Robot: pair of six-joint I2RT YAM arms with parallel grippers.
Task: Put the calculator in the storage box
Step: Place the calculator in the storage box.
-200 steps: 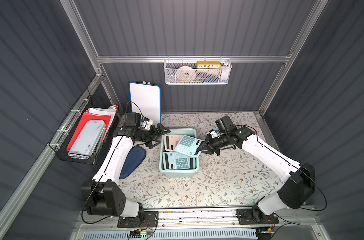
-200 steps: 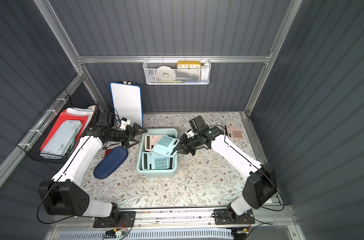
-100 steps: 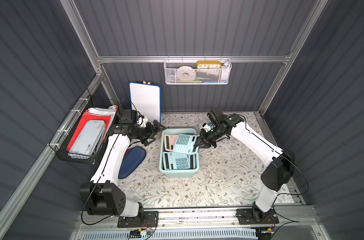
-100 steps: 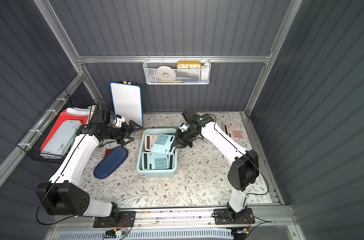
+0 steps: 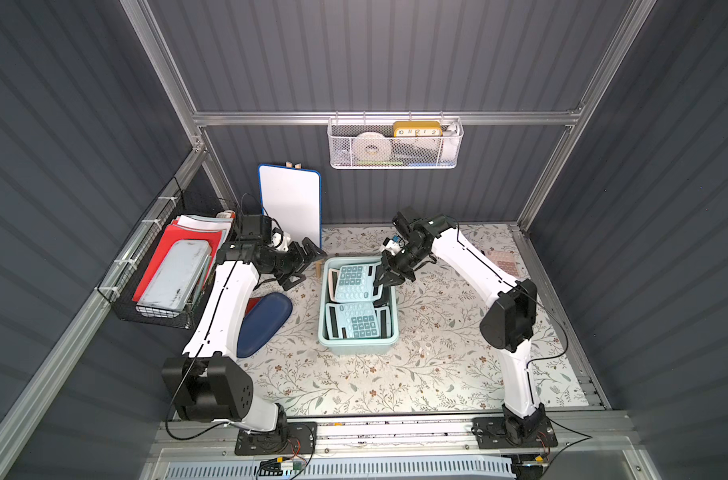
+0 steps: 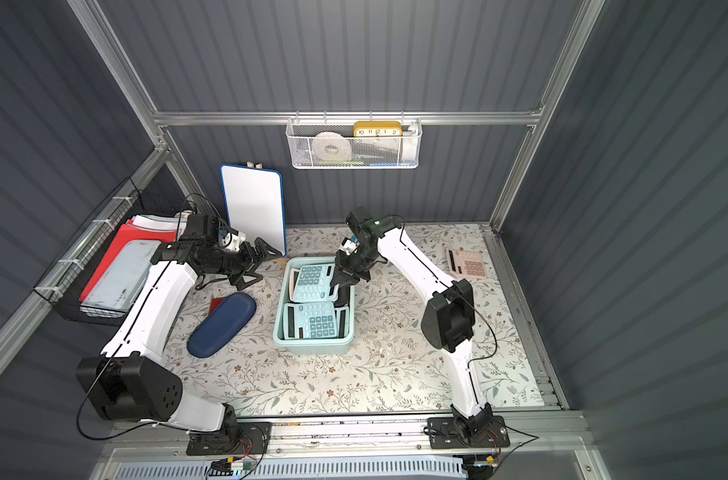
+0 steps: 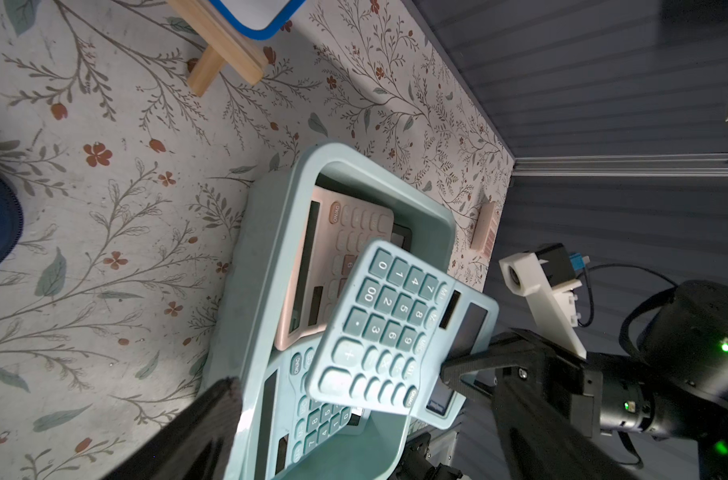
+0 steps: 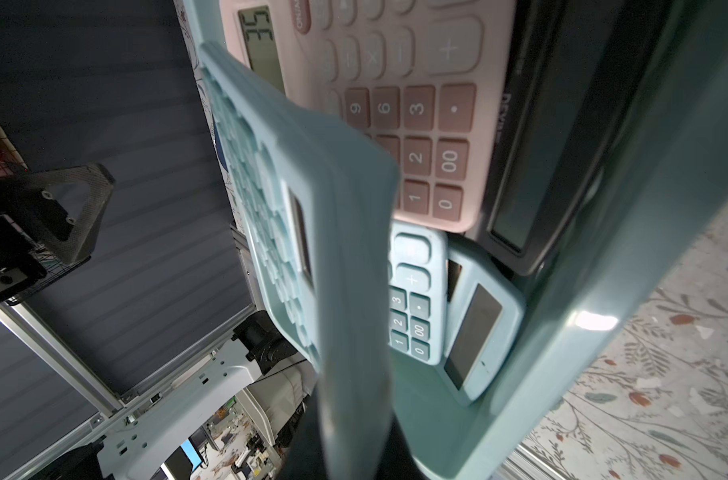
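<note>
The storage box (image 5: pixel 324 332) is a mint-green tub in mid-table, seen in both top views (image 6: pixel 280 328). My right gripper (image 5: pixel 383 277) (image 6: pixel 340 281) is shut on the display end of a teal calculator (image 5: pixel 353 282) (image 6: pixel 312 282), held tilted over the box's far half. The left wrist view shows this calculator (image 7: pixel 389 328) hovering above a pink calculator (image 7: pixel 337 249) inside the box (image 7: pixel 266 266). In the right wrist view it runs edge-on (image 8: pixel 312 199) out of my gripper (image 8: pixel 354 440). My left gripper (image 5: pixel 308 264) (image 7: pixel 366 432) stands open, left of the box.
Inside the box there is also a second teal calculator (image 5: pixel 356 324) and a black one (image 5: pixel 383 322). Another pink calculator (image 6: pixel 468 264) lies at the far right. A navy case (image 5: pixel 264 322), a whiteboard (image 5: pixel 290 208), a black wire basket (image 5: pixel 162 270) and a white mesh basket (image 5: pixel 395 143) surround the area.
My right gripper has carried the teal calculator leftward and farther over the box, its elbow rising. My left gripper has drawn back a little from the box, still open.
</note>
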